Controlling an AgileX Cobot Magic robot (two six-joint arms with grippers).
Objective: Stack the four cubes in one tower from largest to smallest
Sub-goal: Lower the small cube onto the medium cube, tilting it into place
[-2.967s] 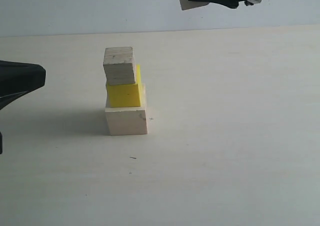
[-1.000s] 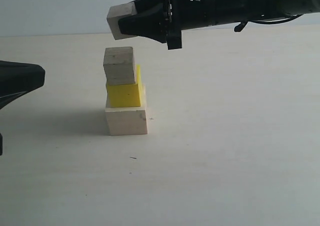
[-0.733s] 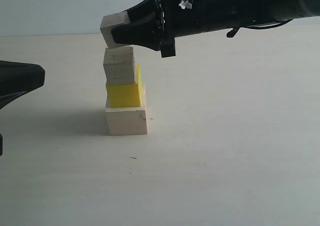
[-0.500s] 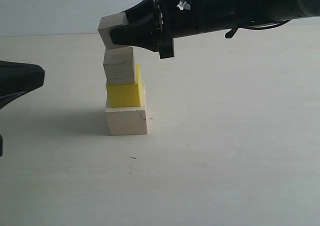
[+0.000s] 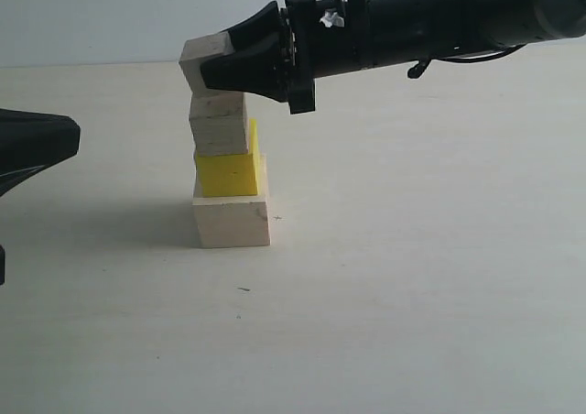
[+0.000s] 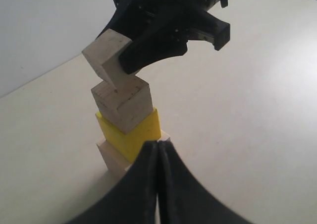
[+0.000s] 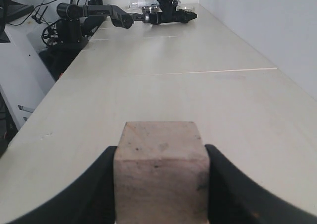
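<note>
Bright yellow cube [image 5: 227, 174]; pale wood large cube [image 5: 231, 222], grain-lined medium cube [image 5: 218, 125], small cube [image 5: 201, 57]

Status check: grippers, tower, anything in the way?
Right gripper shut on small cube, tilted, at medium cube's top, not released. Left gripper shut, off to the side. Below: yellow cube on large cube. Nothing in the way.
</note>
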